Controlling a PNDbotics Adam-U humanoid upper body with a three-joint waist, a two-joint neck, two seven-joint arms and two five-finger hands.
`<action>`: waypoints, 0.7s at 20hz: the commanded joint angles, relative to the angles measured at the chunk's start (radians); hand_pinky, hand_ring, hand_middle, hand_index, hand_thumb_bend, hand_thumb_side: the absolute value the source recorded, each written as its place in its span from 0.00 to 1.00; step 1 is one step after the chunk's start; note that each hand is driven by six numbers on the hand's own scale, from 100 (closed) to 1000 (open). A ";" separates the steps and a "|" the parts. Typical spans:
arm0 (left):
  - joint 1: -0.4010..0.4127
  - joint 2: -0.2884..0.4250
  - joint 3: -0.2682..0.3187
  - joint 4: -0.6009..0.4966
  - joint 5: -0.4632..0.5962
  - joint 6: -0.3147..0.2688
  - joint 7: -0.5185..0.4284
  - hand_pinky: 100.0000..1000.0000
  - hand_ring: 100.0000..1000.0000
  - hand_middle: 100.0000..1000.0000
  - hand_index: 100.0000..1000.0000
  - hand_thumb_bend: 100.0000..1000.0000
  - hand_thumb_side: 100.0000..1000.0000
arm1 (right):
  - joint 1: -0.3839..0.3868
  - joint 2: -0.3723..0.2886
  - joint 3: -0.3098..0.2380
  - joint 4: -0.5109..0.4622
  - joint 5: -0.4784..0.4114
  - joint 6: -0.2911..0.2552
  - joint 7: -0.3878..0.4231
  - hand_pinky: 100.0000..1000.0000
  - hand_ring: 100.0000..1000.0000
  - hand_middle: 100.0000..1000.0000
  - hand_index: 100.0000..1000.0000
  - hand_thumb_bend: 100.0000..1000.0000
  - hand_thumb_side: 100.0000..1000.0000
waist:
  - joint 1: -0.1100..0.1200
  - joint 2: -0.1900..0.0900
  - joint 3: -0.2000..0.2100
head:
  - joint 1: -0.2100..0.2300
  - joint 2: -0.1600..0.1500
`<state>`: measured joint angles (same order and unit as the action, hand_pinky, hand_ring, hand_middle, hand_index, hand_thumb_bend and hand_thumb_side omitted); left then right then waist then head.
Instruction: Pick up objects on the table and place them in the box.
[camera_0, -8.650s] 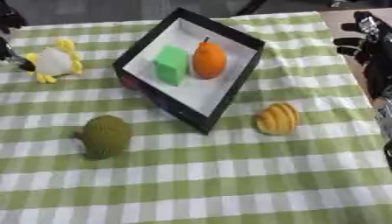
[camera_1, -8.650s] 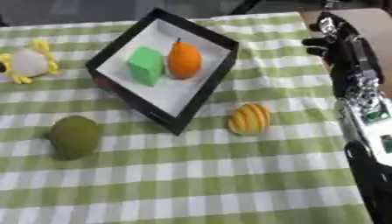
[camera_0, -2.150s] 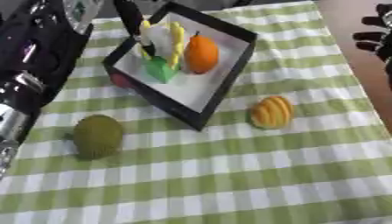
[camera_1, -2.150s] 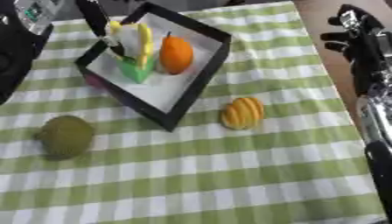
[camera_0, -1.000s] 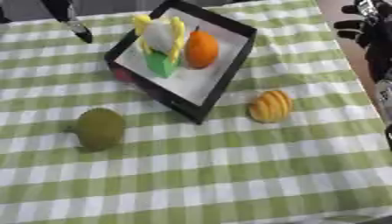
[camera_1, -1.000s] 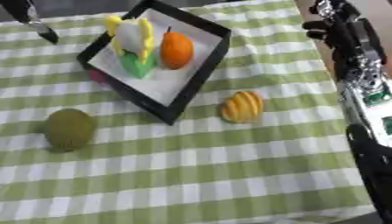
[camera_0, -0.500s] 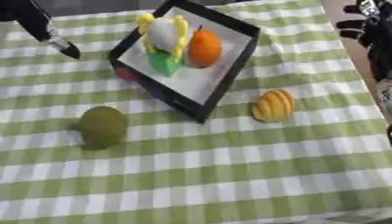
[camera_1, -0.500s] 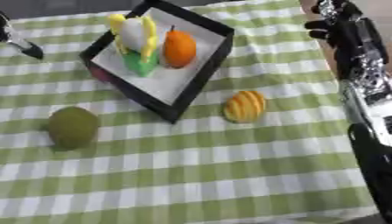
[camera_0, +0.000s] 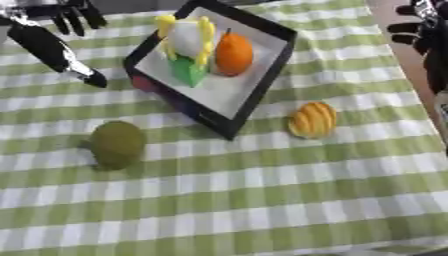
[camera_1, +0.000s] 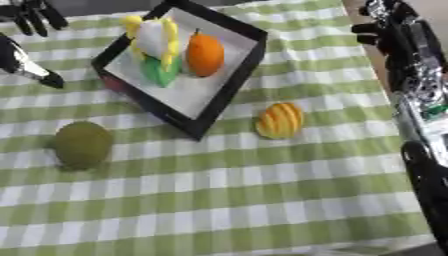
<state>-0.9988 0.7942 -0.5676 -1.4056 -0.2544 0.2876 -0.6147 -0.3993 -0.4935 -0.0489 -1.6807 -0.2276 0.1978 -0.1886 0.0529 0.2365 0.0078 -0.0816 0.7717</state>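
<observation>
The black box (camera_0: 262, 87) with a white floor stands at the top centre. In it lie a green block (camera_0: 186, 71), an orange (camera_0: 233, 53) and a white-and-yellow toy (camera_0: 185, 36), which leans on the block. A dull green round fruit (camera_0: 116, 144) sits on the cloth left of the box. To the right of the box's near corner lies an orange-yellow ribbed object (camera_0: 312, 120). My left hand (camera_0: 77, 14) hangs open at the top left, away from the box and holding nothing. My right hand (camera_1: 381, 24) rests open at the top right edge.
A green-and-white checked cloth (camera_0: 262, 200) covers the table, and its near half is bare cloth. A strip of brown table edge (camera_0: 398, 45) shows at the right. My right arm (camera_1: 424, 130) runs down the right side of the right eye view.
The white-and-yellow toy, once on the cloth at the left, now lies in the box. My left hand has let it go and drawn back to the upper left.
</observation>
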 joint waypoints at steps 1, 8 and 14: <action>0.003 0.008 0.002 -0.012 0.038 0.055 0.022 0.70 0.67 0.70 0.80 0.79 0.31 | -0.015 -0.026 -0.009 -0.021 0.001 -0.006 0.000 0.76 0.68 0.73 0.89 0.00 0.65 | -0.005 -0.026 0.000 | 0.003 -0.002; 0.048 -0.018 -0.030 -0.038 0.104 0.187 0.035 0.69 0.66 0.69 0.79 0.80 0.34 | -0.018 -0.024 -0.007 -0.021 -0.001 -0.009 0.002 0.76 0.68 0.73 0.89 0.00 0.65 | -0.009 -0.027 0.001 | 0.036 -0.002; 0.065 -0.035 -0.062 -0.067 0.138 0.302 0.021 0.69 0.67 0.70 0.79 0.78 0.15 | -0.017 -0.024 -0.006 -0.021 -0.001 -0.009 0.003 0.76 0.68 0.73 0.89 0.00 0.65 | -0.012 -0.027 0.000 | 0.050 -0.002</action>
<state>-0.9221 0.7438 -0.6332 -1.4566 -0.1235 0.5614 -0.5846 -0.4044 -0.4935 -0.0487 -1.6813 -0.2281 0.1920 -0.1862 0.0527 0.2365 0.0079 -0.0374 0.7718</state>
